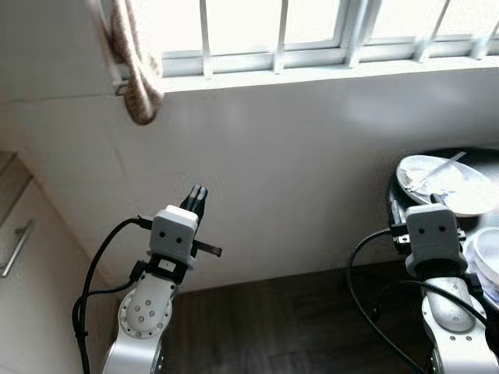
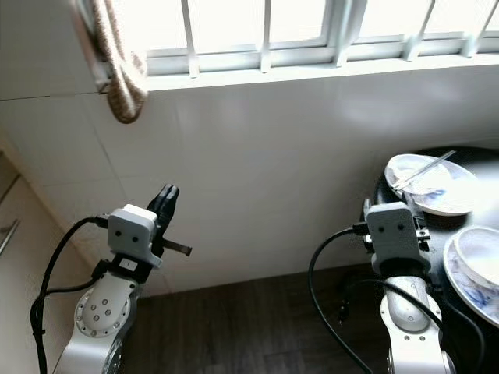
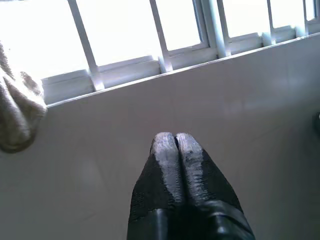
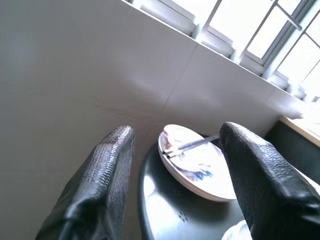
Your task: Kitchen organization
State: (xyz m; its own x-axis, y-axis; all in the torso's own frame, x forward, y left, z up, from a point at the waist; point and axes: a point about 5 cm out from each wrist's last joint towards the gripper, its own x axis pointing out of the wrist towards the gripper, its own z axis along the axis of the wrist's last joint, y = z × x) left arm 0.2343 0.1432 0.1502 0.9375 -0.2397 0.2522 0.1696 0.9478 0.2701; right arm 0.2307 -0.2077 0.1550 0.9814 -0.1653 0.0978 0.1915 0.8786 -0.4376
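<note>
A white plate [image 1: 446, 184] with a utensil [image 4: 192, 144] lying across it sits at the right edge of the frame on a dark round table [image 4: 165, 210], just beyond the right claw [image 4: 175, 165], whose two black fingers are spread wide apart with the plate framed between them. Nearer the lower right corner a second white dish [image 2: 475, 269] rests on the same table, cut off by the frame edge. The left claw [image 3: 175, 145], lower left of the head views, has its fingers pressed together and empty, pointing at the white wall under the barred window [image 1: 312, 31]. A knotted cloth [image 1: 136, 70] hangs at upper left. The left eye view catches a cabinet handle [image 1: 17, 248]. What the marks on the plate are is hard to make out.
</note>
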